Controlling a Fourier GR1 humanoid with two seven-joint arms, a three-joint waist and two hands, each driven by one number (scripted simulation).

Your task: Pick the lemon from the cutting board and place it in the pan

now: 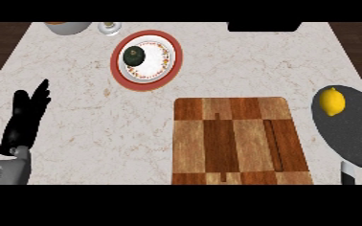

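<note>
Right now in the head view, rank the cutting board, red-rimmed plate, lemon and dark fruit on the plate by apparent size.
1. cutting board
2. red-rimmed plate
3. lemon
4. dark fruit; smaller than the lemon, though not by much.

Head view, steeply down onto counter [84, 115]

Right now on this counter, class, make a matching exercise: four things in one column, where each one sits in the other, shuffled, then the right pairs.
1. yellow lemon
2. dark green round fruit
3. checkered wooden cutting board
4. black left hand

A. at the view's left edge, fingers up
B. in the dark pan
C. on the red-rimmed plate
D. bare, left of the pan

Pairs: 1-B, 2-C, 3-D, 4-A
</note>
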